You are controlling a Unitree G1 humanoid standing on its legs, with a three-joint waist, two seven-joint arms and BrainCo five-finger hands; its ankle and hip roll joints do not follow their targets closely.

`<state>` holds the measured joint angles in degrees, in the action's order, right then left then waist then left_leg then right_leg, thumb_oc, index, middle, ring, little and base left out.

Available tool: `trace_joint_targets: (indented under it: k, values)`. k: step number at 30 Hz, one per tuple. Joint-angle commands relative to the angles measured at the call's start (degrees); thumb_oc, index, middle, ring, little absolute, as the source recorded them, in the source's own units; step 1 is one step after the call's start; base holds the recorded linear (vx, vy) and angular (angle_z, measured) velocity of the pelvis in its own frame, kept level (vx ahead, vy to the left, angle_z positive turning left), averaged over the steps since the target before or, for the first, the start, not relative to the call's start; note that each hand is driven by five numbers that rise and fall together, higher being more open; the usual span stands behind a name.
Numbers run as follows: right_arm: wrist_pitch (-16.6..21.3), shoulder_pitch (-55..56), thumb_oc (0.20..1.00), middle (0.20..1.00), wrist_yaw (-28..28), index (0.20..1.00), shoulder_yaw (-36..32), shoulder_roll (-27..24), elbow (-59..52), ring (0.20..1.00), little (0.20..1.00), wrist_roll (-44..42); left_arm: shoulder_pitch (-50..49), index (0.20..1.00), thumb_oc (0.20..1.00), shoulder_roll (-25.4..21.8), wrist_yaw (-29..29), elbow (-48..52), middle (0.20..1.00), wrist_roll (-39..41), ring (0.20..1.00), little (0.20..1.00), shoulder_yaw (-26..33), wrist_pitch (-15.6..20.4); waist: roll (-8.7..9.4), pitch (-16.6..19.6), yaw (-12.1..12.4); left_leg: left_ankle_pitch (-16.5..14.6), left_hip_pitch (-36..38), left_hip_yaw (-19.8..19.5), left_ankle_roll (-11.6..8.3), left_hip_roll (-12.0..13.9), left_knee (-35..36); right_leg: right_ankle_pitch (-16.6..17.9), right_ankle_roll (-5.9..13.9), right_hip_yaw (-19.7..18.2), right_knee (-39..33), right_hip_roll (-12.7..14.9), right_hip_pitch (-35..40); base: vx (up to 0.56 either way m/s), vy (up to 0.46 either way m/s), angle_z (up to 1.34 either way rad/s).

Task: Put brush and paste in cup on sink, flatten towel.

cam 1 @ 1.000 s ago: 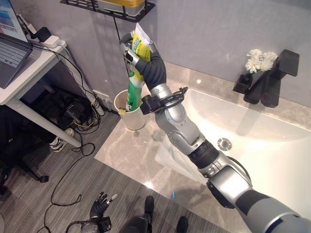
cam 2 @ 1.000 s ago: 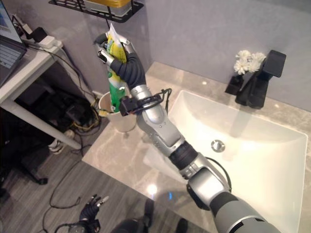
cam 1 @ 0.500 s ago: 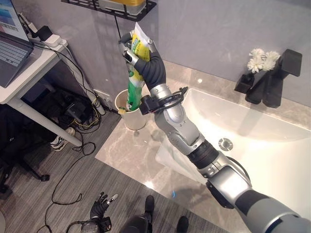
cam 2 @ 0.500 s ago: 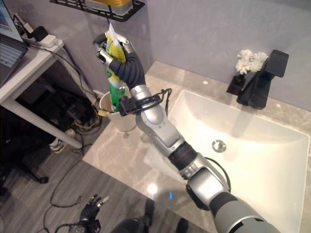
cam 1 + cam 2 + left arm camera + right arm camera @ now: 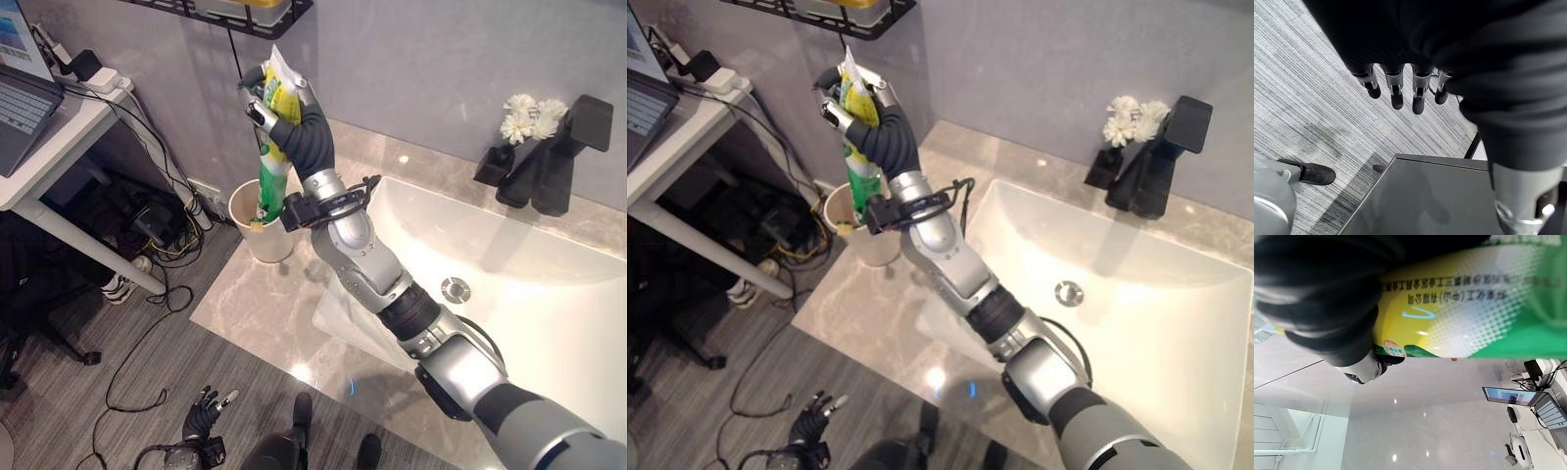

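Grey wall behind the right hand (image 5: pixel 294 122), grey striped carpet way below it. The marble counter (image 5: pixel 255 304) with its white sink (image 5: pixel 509 284) sits below and behind the hand, along the arm; a desk with a laptop (image 5: pixel 22 103) is off to its left. A towel (image 5: pixel 343 318) lies under the forearm. The hand is curled tight around the paste (image 5: pixel 274 147), a green-yellow tube with tiny print I can't make out, bottom end in the cup (image 5: pixel 260 230) just below. Left hand (image 5: pixel 1400 88) hangs relaxed over the carpet.
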<state>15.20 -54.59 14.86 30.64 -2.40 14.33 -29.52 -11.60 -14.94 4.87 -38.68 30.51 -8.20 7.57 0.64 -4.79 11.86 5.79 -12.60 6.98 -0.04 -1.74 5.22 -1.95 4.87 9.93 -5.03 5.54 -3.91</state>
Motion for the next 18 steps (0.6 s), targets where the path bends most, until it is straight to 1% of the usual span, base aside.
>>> trace_joint_targets:
  k: [1,2,3,12,13,14,15,18]
  values:
    - [3.95,-5.12,0.420,0.420,-0.61,0.420,-2.38,3.68,-2.91,0.420,0.420,0.61,-0.83,1.000,1.000,-2.39,0.28,1.74,1.000,-0.48,1.000,1.000,-1.79,2.82,2.59,-2.54,1.35,-3.25,3.16,2.82,0.83,-2.07,-0.22,9.64,2.98,-3.64,0.03,4.31,6.44,0.00,0.000,0.00]
    - [3.96,-5.12,0.498,0.498,-0.62,0.498,-2.38,3.68,-2.90,0.498,0.498,0.60,-0.84,1.000,1.000,-2.39,0.28,1.74,1.000,-0.48,1.000,1.000,-1.79,2.82,2.59,-2.54,1.35,-3.25,3.16,2.83,0.83,-2.07,-0.22,9.64,2.98,-3.64,0.03,4.31,6.44,0.00,0.000,0.00]
    - [4.10,-5.04,1.000,1.000,-0.93,1.000,-2.14,3.90,-2.64,1.000,1.000,-0.13,-0.90,1.000,1.000,-2.39,0.24,1.77,1.000,-0.52,1.000,1.000,-1.86,2.81,2.56,-2.60,1.36,-3.28,3.21,2.86,0.83,-2.08,-0.22,9.65,2.96,-3.66,0.03,4.31,6.42,0.00,0.000,0.00]
    - [4.50,-4.56,1.000,1.000,-0.87,1.000,-2.32,4.10,-2.41,1.000,1.000,-1.13,-1.25,1.000,1.000,-2.26,0.23,1.91,1.000,-0.25,1.000,1.000,-2.13,2.71,2.68,-2.58,1.03,-3.55,3.73,3.23,0.88,-2.05,-0.22,9.76,2.99,-3.84,0.03,4.46,6.61,0.00,0.000,0.00]
    - [5.04,-3.53,1.000,1.000,-1.53,1.000,-1.74,4.61,-2.97,1.000,1.000,-2.11,-0.17,1.000,1.000,-1.67,3.03,1.23,1.000,-1.23,1.000,1.000,-2.30,3.78,2.92,-2.63,0.74,-3.56,3.86,3.37,0.87,-1.96,-0.22,9.85,3.02,-4.02,0.03,4.45,6.60,0.00,0.008,-0.04]
    - [4.51,-2.97,1.000,1.000,-1.06,1.000,-1.47,5.25,-1.31,1.000,1.000,-2.16,-0.17,1.000,1.000,-1.52,0.66,0.23,1.000,-1.11,1.000,1.000,-3.04,3.89,2.86,-2.61,0.57,-3.60,3.97,3.52,0.84,-1.90,-0.22,9.65,2.99,-4.25,0.03,4.40,6.60,0.00,0.014,-0.05]
    - [4.81,-3.64,1.000,1.000,-1.38,1.000,-1.42,5.99,-0.46,1.000,1.000,-2.64,-0.22,1.000,1.000,-1.48,-0.04,-0.01,1.000,-1.38,1.000,1.000,-3.45,3.40,2.77,-2.56,0.64,-3.63,4.02,3.59,0.86,-1.86,-0.22,9.52,2.97,-4.34,0.03,4.36,6.66,0.00,0.020,-0.17]
    - [5.01,-4.16,1.000,1.000,-1.00,1.000,-1.49,6.23,0.00,1.000,1.000,-2.81,-0.39,1.000,1.000,-1.30,0.12,-0.24,1.000,-0.94,1.000,1.000,-3.40,3.28,2.75,-2.53,0.72,-3.63,4.11,3.64,0.83,-1.86,-0.22,9.54,2.97,-4.38,0.03,4.36,6.72,0.00,0.005,-0.14]
